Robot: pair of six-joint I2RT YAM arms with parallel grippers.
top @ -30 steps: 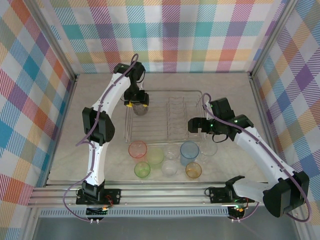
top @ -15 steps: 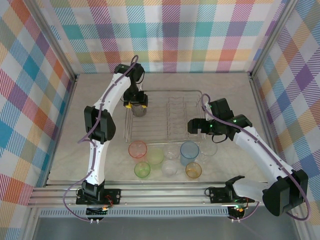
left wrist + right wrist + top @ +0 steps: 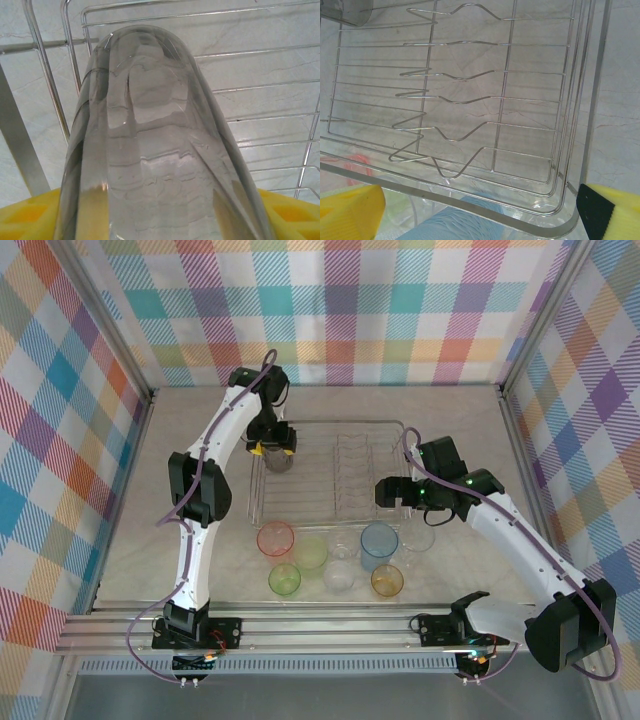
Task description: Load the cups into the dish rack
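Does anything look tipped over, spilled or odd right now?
Nothing stands out. The loose cups stand upright, clustered in front of the dish rack; the smoky grey cup is at its left end. No spill visible.

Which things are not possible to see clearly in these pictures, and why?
1. Left wrist view: whether the jaws of the left gripper press the grey cup; the cup itself covers the contact.
2. Top view: number of clear cups before the dish rack; too faint.
3. Right wrist view: the blue cup and its shape; the bottom edge cuts it off.

left jaws eased wider, around grey cup (image 3: 150, 150)
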